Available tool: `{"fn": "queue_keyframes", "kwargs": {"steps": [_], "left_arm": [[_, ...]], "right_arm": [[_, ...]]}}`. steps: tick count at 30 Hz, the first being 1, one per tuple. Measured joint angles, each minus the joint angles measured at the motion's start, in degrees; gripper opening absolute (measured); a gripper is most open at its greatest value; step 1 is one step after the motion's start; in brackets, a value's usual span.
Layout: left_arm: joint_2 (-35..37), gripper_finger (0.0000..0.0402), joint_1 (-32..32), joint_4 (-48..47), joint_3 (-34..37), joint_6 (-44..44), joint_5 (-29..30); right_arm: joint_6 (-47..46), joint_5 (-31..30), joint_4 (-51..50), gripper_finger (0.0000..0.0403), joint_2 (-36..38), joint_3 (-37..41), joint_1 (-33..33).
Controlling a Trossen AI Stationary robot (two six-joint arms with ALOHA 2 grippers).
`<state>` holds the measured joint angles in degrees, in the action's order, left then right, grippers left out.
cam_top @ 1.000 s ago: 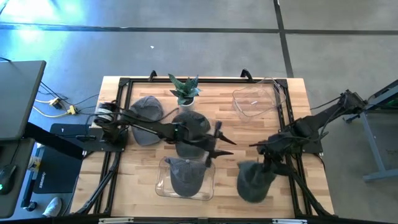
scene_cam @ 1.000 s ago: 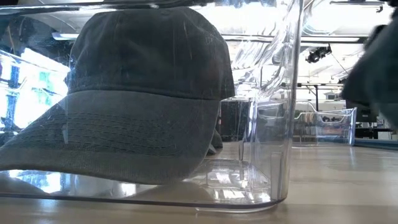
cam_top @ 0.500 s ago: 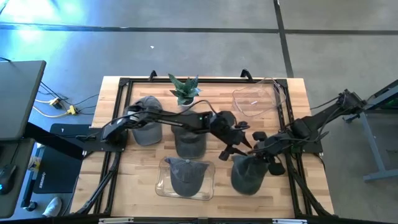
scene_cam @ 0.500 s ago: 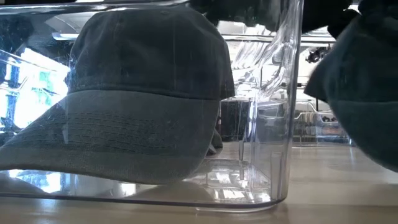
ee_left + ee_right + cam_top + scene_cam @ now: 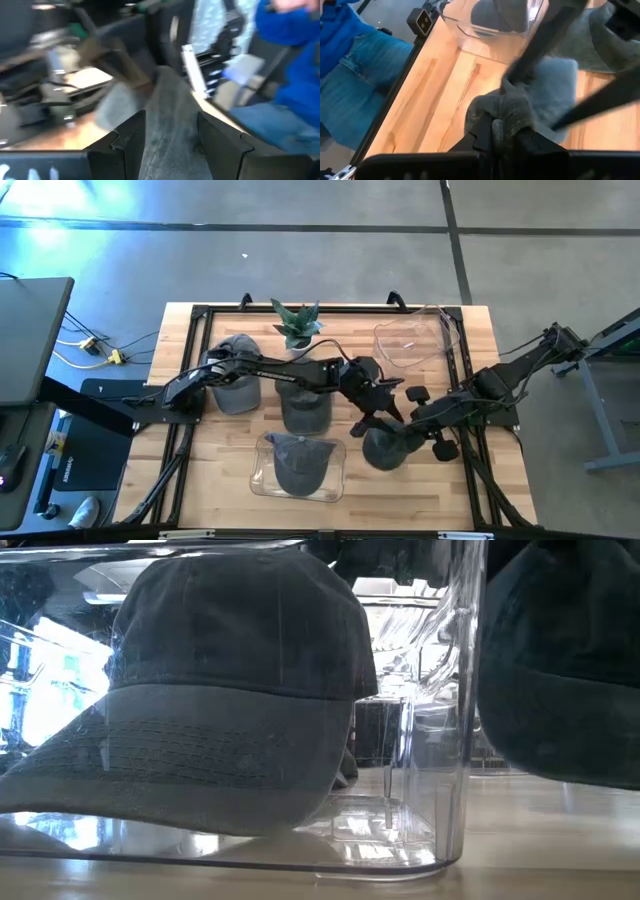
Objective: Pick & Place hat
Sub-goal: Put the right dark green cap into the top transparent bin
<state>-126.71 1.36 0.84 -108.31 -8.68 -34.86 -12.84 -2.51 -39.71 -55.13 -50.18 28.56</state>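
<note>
A grey cap (image 5: 384,448) hangs from my right gripper (image 5: 425,430), which is shut on it; in the low view the cap (image 5: 560,670) hangs above the tabletop. My left gripper (image 5: 377,408) reaches across from the left. It is open, with its fingers on either side of a ridge of the cap (image 5: 170,125). Another grey cap (image 5: 298,463) sits on its brim and rim inside a clear bin (image 5: 440,740) near the table's near edge. Two more caps (image 5: 235,370) (image 5: 305,405) lie on the wood. My right gripper pinches a bunched fold of the cap's crown (image 5: 502,110) between its two fingers, coming from the table's right and slanting down. The cap hangs below and beyond the fingers, lifted clear of the table. My left gripper has the cap's fabric between its fingers (image 5: 130,137); whether they touch it I cannot tell.
A potted plant (image 5: 297,325) stands at the far edge. A second clear bin (image 5: 415,340) lies at the far right. A black frame (image 5: 190,380) borders the table. A person in blue and jeans (image 5: 355,75) stands close beside the table.
My left gripper swung from the table's middle toward the right, up to the hanging cap. My right gripper carried the cap up and toward the table's left and far side; the cap now looks more bunched and has moved well into the low view.
</note>
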Motion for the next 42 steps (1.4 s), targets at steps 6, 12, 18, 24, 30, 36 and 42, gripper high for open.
{"fn": "queue_keyframes", "kwargs": {"steps": [6,12,18,24,30,36,42], "left_arm": [[0.04,0.0173,0.16,-3.67,0.09,-2.43,-11.74],[0.04,0.0172,0.16,-4.02,0.09,-2.78,-10.63],[0.04,0.0172,0.16,-2.27,0.11,2.18,-1.39],[0.04,0.0172,0.7,-0.2,0.11,4.46,-1.94],[0.1,0.0172,1.36,-0.4,0.11,4.48,5.76],[0.13,0.0172,1.29,-0.53,0.11,4.45,3.51],[0.19,0.0172,1.38,-1.04,0.11,4.07,4.25]], "right_arm": [[-1.83,-0.55,-1.95,0.0035,-0.4,-0.02,0.0],[-2.41,-0.4,-2.49,0.0021,-0.42,-0.02,0.0],[-5.2,-1.98,-2.51,0.0046,-0.43,-0.02,0.0],[-5.16,-3.23,-2.49,0.0023,-0.44,0.01,0.0],[-5.19,-3.11,-1.86,0.0036,-0.43,0.09,0.0],[-5.28,-2.96,-1.04,0.0045,-0.44,0.09,0.0],[-4.88,-0.32,0.57,0.0022,-0.44,0.12,-0.02]]}}
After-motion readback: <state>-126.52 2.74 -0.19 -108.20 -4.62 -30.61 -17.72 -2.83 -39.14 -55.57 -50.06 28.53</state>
